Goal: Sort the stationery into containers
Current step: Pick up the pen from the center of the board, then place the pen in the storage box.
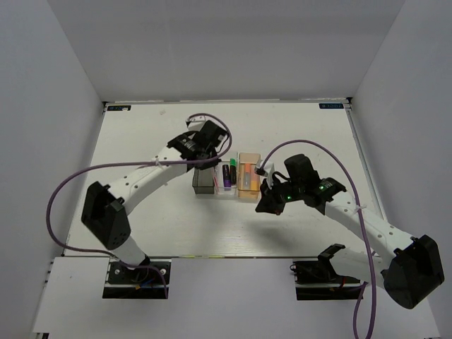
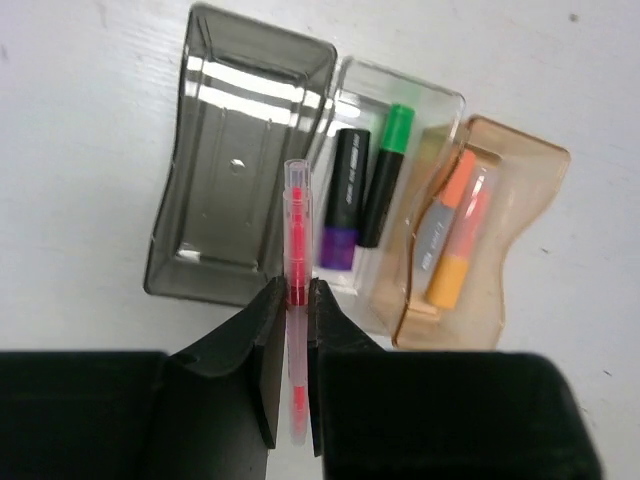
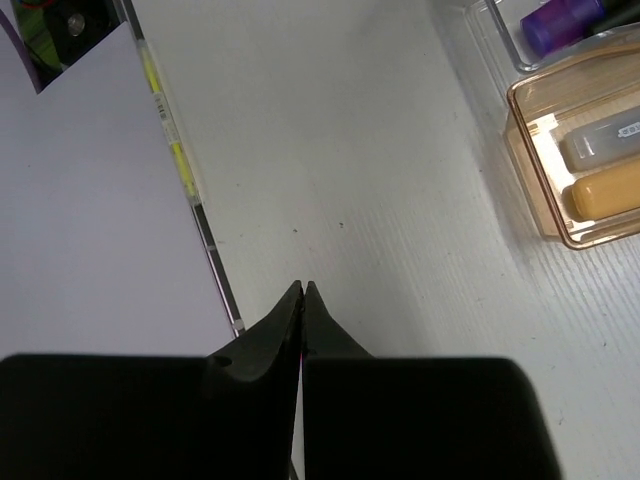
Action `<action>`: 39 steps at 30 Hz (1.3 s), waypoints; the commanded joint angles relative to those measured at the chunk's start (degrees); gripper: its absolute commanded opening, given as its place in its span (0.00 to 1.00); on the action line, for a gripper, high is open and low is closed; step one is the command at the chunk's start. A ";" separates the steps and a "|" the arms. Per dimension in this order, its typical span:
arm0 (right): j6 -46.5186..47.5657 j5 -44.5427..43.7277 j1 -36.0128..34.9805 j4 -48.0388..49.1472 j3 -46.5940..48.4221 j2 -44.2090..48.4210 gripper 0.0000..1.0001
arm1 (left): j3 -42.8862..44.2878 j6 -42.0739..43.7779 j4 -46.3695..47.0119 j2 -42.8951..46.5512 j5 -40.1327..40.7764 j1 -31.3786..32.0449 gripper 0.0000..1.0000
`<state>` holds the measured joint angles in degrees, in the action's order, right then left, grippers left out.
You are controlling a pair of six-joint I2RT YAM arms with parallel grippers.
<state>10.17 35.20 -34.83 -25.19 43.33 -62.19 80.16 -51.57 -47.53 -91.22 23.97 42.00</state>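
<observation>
My left gripper (image 2: 296, 290) is shut on a thin pink pen (image 2: 296, 225) and holds it above the right side of the smoky grey bin (image 2: 215, 180), which has nothing in it. The clear bin (image 2: 440, 100) holds a black highlighter with a purple cap (image 2: 343, 195) and one with a green cap (image 2: 387, 170). The orange-tan bin (image 2: 525, 200) holds a pale highlighter with an orange cap (image 2: 440, 250) and an orange pen (image 2: 470, 215). My right gripper (image 3: 303, 287) is shut with nothing seen in it, over bare table in front of the bins. A thin yellow pen (image 3: 168, 125) lies along the table's edge.
In the top view the three joined bins (image 1: 227, 191) stand mid-table with my left gripper (image 1: 212, 157) over them and my right gripper (image 1: 265, 205) just to their near right. White walls enclose the table (image 1: 141, 212).
</observation>
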 commanded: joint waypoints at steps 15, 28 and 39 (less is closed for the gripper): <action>6.61 4.70 0.20 -2.14 0.88 -2.58 0.45 | 13.10 17.64 -1.42 -15.13 6.36 -7.72 0.28; 22.60 11.91 -4.36 -11.90 7.29 -13.82 0.00 | 12.57 16.94 -1.78 -12.94 2.05 -8.07 0.68; 17.26 5.06 -23.08 -4.10 13.71 -26.47 0.00 | -17.62 18.08 -1.34 24.27 -0.85 -8.25 0.53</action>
<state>29.98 42.22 -54.94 -33.93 54.37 -86.80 71.37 -34.17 -48.71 -80.14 24.51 34.11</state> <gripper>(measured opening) 0.001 0.441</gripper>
